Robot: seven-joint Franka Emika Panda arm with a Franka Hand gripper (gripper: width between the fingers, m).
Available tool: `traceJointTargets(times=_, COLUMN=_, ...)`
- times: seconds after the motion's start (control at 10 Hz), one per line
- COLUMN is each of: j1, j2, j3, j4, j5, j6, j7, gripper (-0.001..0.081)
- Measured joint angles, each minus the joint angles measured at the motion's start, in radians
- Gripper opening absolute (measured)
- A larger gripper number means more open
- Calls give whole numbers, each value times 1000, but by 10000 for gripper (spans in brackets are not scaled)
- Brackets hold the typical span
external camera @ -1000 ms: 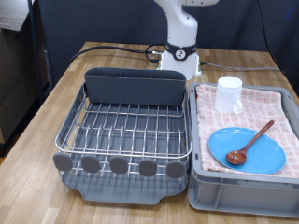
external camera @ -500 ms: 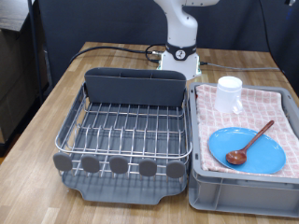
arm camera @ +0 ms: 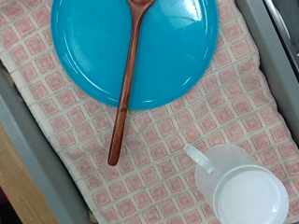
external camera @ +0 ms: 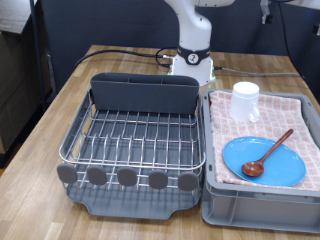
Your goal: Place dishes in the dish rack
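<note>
The bright-blue plate (external camera: pixel 285 166) lies flat in the grey crate (external camera: pixel 214 196) at the exterior view's right, on pink checked cloth. The reddish-brown wooden spoon (external camera: pixel 268 153) lies across the plate. The white mug (external camera: pixel 246 100) stands upside down at the crate's far end. The silver wire dish rack (external camera: pixel 135 140) with its tall grey caddy (external camera: pixel 145 95) stands to the crate's left and holds nothing. The wrist view looks straight down on the plate (arm camera: pixel 89 47), the spoon (arm camera: pixel 126 89) and the mug (arm camera: pixel 245 191); no fingers show there. A dark bit of the hand (external camera: pixel 266 9) shows at the exterior view's top edge, high above the crate.
The arm's white base (external camera: pixel 192 60) stands behind the rack, with black cables (external camera: pixel 120 55) running along the wooden table (external camera: pixel 50 125). Round grey tabs (external camera: pixel 128 178) line the rack's near edge. The crate's walls rise around the dishes.
A dark part of the hand has come into the exterior view's top edge above the crate. The dishes and the rack have not moved.
</note>
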Motion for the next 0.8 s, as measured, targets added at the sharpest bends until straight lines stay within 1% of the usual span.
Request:
traceJointTargets(times=0.3, j1=-1, j2=89, j3=-2, j4=-49, j5=-26, j6=145, j7=22, gripper=803)
traceJointTargets(times=0.4, j1=0, j2=110, j3=-5, j4=-55, j5=-26, j6=187, j7=22, gripper=803)
traceJointTargets(times=0.6, j1=0, j2=110, j3=-4, j4=-55, j5=-35, j6=177, j7=17, gripper=803)
traceJointTargets(times=0.7, j1=2, j2=111, j3=-1, j4=-70, j5=-46, j6=181, j7=10, gripper=803)
traceJointTargets(times=0.8, j1=5, j2=111, j3=4, j4=-101, j5=-55, j6=208, j7=7, gripper=803)
